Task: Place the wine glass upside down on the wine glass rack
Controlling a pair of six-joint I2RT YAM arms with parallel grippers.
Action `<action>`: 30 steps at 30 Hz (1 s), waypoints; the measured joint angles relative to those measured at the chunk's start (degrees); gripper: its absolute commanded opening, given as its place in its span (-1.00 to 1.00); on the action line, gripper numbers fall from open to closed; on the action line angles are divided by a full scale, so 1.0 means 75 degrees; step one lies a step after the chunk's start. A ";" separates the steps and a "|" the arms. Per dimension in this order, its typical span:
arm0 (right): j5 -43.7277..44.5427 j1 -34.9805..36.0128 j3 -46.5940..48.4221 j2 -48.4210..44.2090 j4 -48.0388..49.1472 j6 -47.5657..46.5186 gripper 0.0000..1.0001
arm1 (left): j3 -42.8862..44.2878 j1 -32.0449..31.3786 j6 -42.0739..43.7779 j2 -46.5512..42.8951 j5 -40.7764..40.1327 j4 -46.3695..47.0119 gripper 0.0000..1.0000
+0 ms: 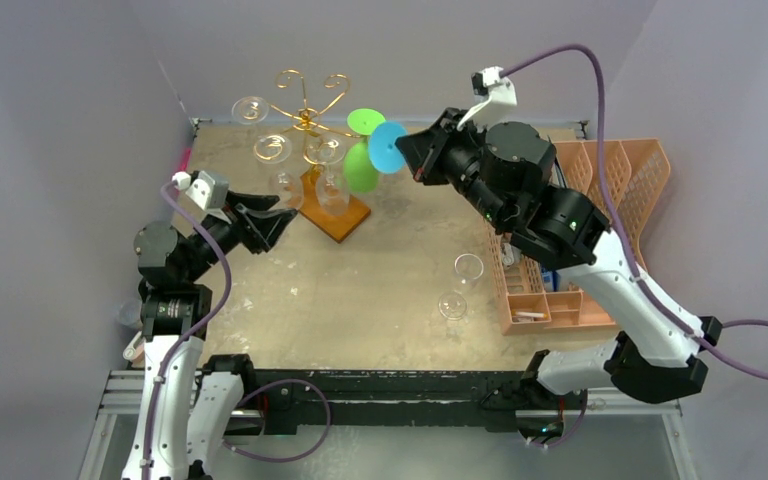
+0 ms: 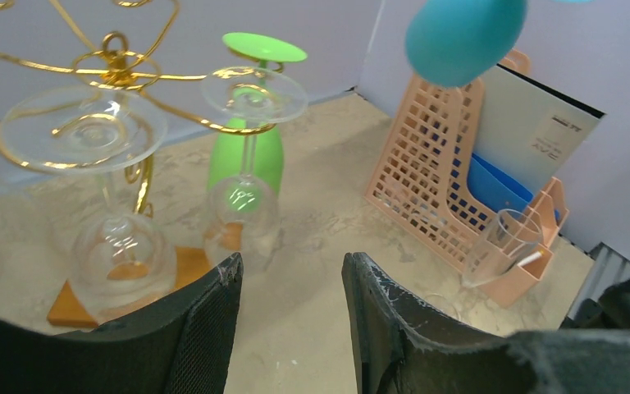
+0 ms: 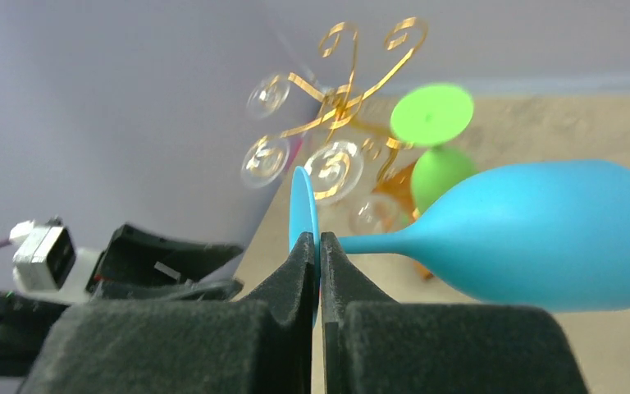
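Note:
My right gripper is shut on the thin round foot of a blue wine glass, which hangs upside down in the air with its bowl below the foot. From above, the blue wine glass hangs beside the right of the wine glass rack, a gold wire stand on a wooden base. Several clear glasses and a green glass hang upside down on the rack. My left gripper stands open and empty just left of the base. In the left wrist view its fingers frame bare table, with the blue bowl above.
An orange mesh organizer stands at the right under my right arm. One clear wine glass stands upright on the table in front of it. Walls close in the back and the left.

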 measured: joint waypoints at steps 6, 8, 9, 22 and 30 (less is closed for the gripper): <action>0.0694 -0.0035 0.0495 0.0734 0.1285 -0.1620 -1.00 | 0.0015 0.0000 0.0067 0.0000 -0.0708 -0.0431 -0.06; 0.0822 -0.0064 0.0790 0.1186 0.1740 -0.2162 -1.00 | 0.0017 0.0000 0.0073 0.0000 -0.0845 -0.0478 -0.06; 0.0839 -0.0102 0.0982 0.1457 0.1955 -0.2436 -1.00 | 0.0017 0.0000 0.0073 0.0000 -0.0883 -0.0493 -0.06; -0.0516 -0.0947 0.2194 0.4083 0.3684 -0.3672 -1.00 | 0.0017 0.0000 0.0061 -0.0003 -0.1122 -0.0577 -0.06; -0.1967 -0.1603 0.3191 0.4919 0.4033 -0.2917 -1.00 | 0.0017 0.0000 0.0061 -0.0032 -0.1139 -0.0580 -0.06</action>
